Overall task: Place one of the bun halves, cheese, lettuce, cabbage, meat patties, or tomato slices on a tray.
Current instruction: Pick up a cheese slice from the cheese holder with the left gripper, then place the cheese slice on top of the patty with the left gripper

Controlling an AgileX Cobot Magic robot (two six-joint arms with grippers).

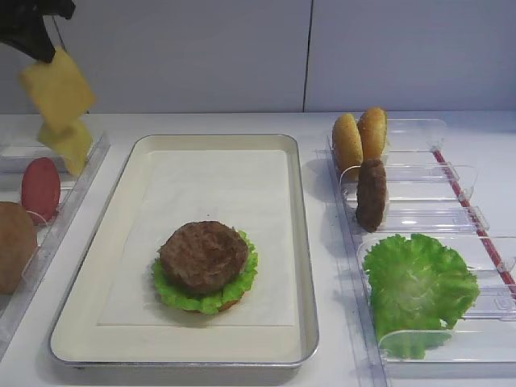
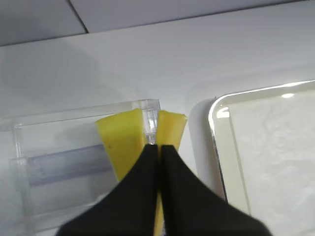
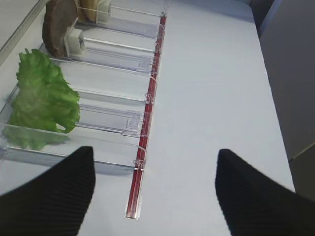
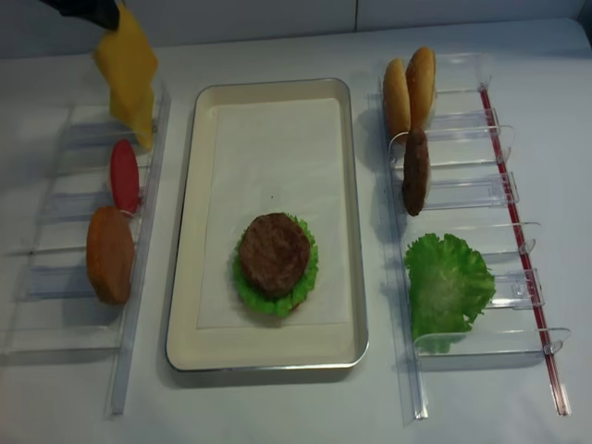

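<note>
Above the clear plastic bins (image 1: 48,201) on the left of the table, the cheese (image 1: 58,89) is held in the air by the left gripper (image 2: 158,152), whose jaws are clamped tight on the slice's upper corner. A second, paler yellow slice (image 1: 71,145) is seen below it, in the bin. That slice is not held. On the tray (image 1: 305,266), lined with white paper (image 1: 218,193), a meat patty (image 1: 203,255) is stacked on lettuce (image 1: 173,294) with a bun edge showing beneath. A tomato slice (image 1: 40,189) is stood in the left bins. In the right-hand bins, two bun halves (image 1: 359,137), another meat patty (image 1: 372,193) and a lettuce leaf (image 1: 419,286) are kept. The right gripper (image 3: 152,191) is seen over bare table beside those bins, its jaws spread wide with nothing between them.
</note>
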